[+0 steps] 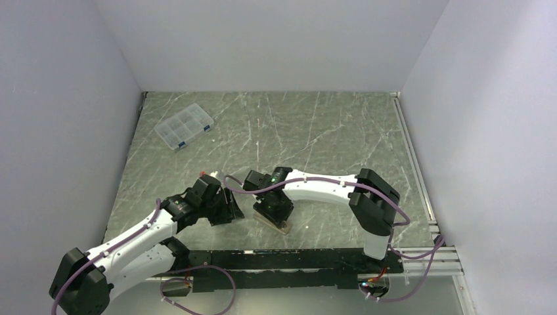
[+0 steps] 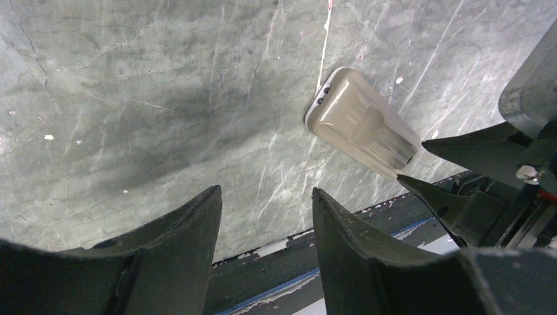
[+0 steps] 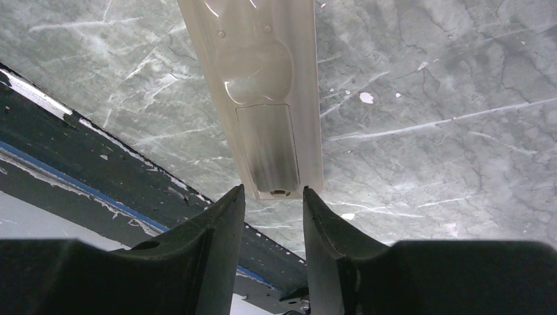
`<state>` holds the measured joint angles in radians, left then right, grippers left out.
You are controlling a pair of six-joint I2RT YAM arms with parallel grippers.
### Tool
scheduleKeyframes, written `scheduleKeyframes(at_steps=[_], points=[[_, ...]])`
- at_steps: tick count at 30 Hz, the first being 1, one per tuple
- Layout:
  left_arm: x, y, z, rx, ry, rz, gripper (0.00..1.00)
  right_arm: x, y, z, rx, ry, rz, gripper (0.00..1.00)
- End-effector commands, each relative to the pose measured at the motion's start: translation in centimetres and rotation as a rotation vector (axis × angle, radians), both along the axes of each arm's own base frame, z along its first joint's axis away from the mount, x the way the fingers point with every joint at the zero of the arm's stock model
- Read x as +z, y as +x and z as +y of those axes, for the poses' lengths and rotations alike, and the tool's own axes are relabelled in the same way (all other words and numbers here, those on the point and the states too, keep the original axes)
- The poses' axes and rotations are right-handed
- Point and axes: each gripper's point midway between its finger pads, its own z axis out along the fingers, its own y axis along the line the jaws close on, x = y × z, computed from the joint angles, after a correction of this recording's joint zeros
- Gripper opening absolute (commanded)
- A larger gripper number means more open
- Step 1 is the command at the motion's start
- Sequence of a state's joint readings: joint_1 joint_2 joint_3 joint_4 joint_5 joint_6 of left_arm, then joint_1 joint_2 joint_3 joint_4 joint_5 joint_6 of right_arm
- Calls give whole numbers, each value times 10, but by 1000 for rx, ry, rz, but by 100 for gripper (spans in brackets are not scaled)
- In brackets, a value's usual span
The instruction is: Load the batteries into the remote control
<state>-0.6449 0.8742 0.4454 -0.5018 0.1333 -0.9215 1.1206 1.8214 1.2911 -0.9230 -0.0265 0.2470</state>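
Two arms lean in over the green marbled bench [image 1: 315,131], and all the action is down by the black front rail [image 1: 295,259]. Remote control [image 2: 364,121] lies on the bench back up, plain beige side showing, set at an angle with one end toward the rail. A rectangular cover panel [image 3: 266,141] sits in that back, toward the end nearest the right arm [image 1: 328,187]. Right jaws are down low at that very end, standing partly apart, a black fingertip [image 3: 226,210] by each corner. From the right wrist view the remote's end sits right at the mouth of the gap, and from the left wrist view the two tips meet its corners. Pinching it or merely alongside? Can't tell from these angles. Over on the left arm [image 1: 131,243], left jaws hang well apart with nothing between them, only bare bench showing in the gap. They sit near the remote, not touching it. Far back on the left of the bench, well apart from all this, a clear compartmented box [image 1: 185,126] rests at an angle
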Motion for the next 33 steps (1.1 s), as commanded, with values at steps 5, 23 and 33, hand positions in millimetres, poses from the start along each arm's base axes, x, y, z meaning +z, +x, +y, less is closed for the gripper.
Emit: scheduleKeyframes(at_steps=[5,23,33], points=[[11,10,-4,5,-14,-42,58,17,11,14,-26,63,-46,43],[13,12,-5,1,-12,-39,58,32,10,9,-109,142,-92,3],[15,11,-3,1,-5,-41,58,20,7,9,-121,143,-79,0]])
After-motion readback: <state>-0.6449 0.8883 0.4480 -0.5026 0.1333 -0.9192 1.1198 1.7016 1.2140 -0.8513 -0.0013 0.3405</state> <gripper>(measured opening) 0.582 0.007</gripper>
